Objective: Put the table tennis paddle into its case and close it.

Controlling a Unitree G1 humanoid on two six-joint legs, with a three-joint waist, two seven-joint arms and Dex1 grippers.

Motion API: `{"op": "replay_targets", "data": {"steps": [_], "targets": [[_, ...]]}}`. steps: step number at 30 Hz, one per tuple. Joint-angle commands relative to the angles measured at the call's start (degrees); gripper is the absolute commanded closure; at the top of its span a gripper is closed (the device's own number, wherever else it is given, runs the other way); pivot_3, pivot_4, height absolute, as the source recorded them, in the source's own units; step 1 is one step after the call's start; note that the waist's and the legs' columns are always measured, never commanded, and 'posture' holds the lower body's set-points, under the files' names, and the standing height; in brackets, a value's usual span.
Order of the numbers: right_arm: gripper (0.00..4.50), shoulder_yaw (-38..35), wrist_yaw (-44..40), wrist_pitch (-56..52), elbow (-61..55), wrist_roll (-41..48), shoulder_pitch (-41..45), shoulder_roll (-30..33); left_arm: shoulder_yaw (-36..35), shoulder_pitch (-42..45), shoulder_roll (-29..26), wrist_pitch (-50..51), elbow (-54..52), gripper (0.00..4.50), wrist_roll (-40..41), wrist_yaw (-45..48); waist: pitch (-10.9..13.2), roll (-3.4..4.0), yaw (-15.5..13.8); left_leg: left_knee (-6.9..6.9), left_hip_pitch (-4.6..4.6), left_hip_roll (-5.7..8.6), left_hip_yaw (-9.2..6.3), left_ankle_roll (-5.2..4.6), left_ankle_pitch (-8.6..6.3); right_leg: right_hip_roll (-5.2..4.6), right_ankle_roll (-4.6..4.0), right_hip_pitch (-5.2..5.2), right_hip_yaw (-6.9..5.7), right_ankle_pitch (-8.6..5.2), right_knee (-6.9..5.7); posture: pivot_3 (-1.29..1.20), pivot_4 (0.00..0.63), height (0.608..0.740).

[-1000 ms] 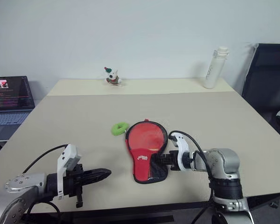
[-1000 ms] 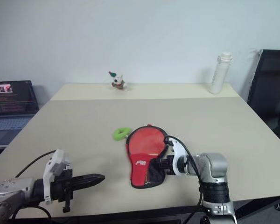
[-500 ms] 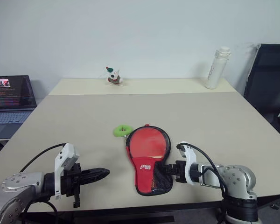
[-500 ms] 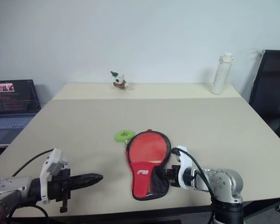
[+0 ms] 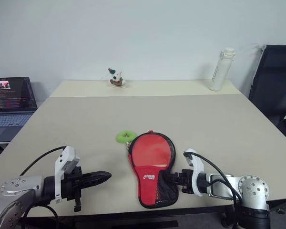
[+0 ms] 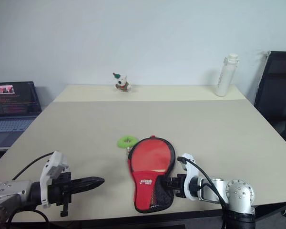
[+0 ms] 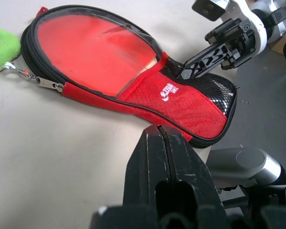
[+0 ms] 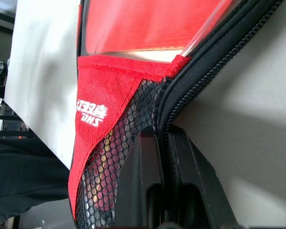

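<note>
The case (image 5: 150, 183) lies flat near the table's front edge, red side up, with a black zip rim and a mesh pocket (image 7: 218, 95). The table tennis paddle (image 5: 151, 150) is inside it: its red face shows through a clear window, and a strip of light wood (image 8: 133, 51) shows at the handle. My right gripper (image 5: 170, 179) is shut on the case's black zip edge (image 8: 181, 102) at the handle end. My left gripper (image 5: 107, 177) is shut on nothing, level above the table, a hand's width left of the case.
A small green thing (image 5: 126, 137) lies at the case's far left, by a metal zip pull (image 7: 45, 83). On the far part of the table (image 5: 219, 129) stand a white bottle (image 5: 220, 69) and a small toy (image 5: 115, 78). A laptop (image 5: 12, 100) is left, a black chair (image 5: 275, 76) right.
My right arm has drawn back toward the front edge and rolled its wrist, dragging the case and the green thing a little nearer. The left gripper has stayed put.
</note>
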State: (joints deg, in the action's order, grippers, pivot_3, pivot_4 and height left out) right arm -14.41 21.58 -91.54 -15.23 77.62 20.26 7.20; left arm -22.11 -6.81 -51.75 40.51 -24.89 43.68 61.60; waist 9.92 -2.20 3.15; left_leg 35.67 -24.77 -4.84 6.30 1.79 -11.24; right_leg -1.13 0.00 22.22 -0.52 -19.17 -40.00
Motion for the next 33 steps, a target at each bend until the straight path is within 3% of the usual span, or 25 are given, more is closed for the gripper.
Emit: {"op": "replay_targets", "data": {"steps": [1, 5, 6, 12, 17, 18, 22, 27, 33], "targets": [[4.48, 0.76, 3.52, 0.2, 0.36, 5.03, 0.32, 0.5, 0.13, 1.09, -1.16, -1.65, -0.2, 4.5, -0.43, 1.11, 0.0, 0.0, -0.01, 0.0, 0.0, 0.0, 0.0, 0.0, 0.0, 0.0, 0.0, 0.0, 0.0, 0.0, 0.0, 0.0, 0.15, 0.74], [4.48, 1.93, 7.65, 2.92, 1.05, 6.95, 0.72, 2.02, 0.75, 1.53, -1.26, -2.24, 0.38, 4.5, -1.0, 1.25, 0.0, 0.0, 0.01, 0.0, 0.0, 0.0, 0.0, 0.0, 0.0, 0.0, 0.0, 0.0, 0.01, 0.0, 0.0, 0.0, 0.15, 0.74], [3.95, 2.21, 9.04, 3.96, 1.19, 7.63, 0.7, 2.45, 0.86, 1.59, -1.24, -2.36, 0.47, 4.5, -1.12, 1.26, 0.0, 0.0, 0.01, 0.0, 0.0, 0.0, 0.0, 0.0, 0.0, 0.0, 0.0, 0.0, 0.0, 0.0, 0.0, 0.0, 0.15, 0.74], [2.04, 5.89, 12.54, 8.58, 0.01, 13.47, 4.99, 8.25, 1.16, 1.75, -1.21, -2.68, 0.61, 4.5, -1.28, 1.16, 0.0, -0.01, 0.0, 0.02, -0.01, 0.02, -0.02, -0.01, 0.0, 0.0, 0.02, 0.0, 0.01, 0.01, -0.01, 0.0, 0.15, 0.74], [0.18, 9.71, 2.64, 7.76, -3.11, 12.62, 10.76, 17.49, 1.26, 1.83, -0.98, -2.95, 0.7, 4.5, -1.36, 0.82, 0.0, 0.0, -0.02, 0.02, -0.01, 0.02, -0.03, -0.02, 0.0, 0.01, 0.05, 0.01, 0.02, 0.03, -0.01, 0.0, 0.15, 0.74], [0.02, 10.15, 0.99, 8.09, -3.12, 12.63, 11.11, 18.91, 1.33, 1.88, -0.93, -3.01, 0.75, 4.5, -1.37, 0.73, -0.01, -0.03, -0.04, 0.01, -0.01, 0.0, -0.03, -0.01, 0.0, 0.02, 0.05, 0.02, 0.02, 0.03, 0.0, 0.0, 0.15, 0.74], [0.02, 10.88, -9.06, 10.71, -4.29, 9.12, 12.76, 22.74, 1.0, 1.99, -0.51, -3.24, 1.23, 4.5, -1.51, -0.09, -0.01, -0.03, -0.19, 0.01, -0.04, 0.0, 0.0, -0.02, 0.0, 0.02, 0.05, 0.01, 0.03, 0.02, 0.06, 0.0, 0.15, 0.74], [0.02, 16.26, -24.68, 22.55, -5.13, -7.38, 17.36, 22.7, 0.68, 6.58, 1.33, -2.66, 5.95, 4.5, -4.09, -7.06, -0.01, -0.02, -0.25, 0.01, -0.02, -0.01, -0.07, -0.02, 0.0, 0.03, 0.06, 0.04, -0.02, 0.02, 0.0, 0.0, 0.15, 0.74], [0.02, 25.14, -35.45, 37.29, 2.66, -26.92, 21.57, 17.7, 0.49, 10.66, 3.71, -0.22, 7.93, 4.5, -4.06, -13.38, -0.03, -0.07, -0.41, 0.08, -0.05, 0.0, -0.04, -0.02, 0.0, 0.01, 0.06, 0.02, -0.01, 0.04, 0.02, 0.0, 0.15, 0.74]]}}
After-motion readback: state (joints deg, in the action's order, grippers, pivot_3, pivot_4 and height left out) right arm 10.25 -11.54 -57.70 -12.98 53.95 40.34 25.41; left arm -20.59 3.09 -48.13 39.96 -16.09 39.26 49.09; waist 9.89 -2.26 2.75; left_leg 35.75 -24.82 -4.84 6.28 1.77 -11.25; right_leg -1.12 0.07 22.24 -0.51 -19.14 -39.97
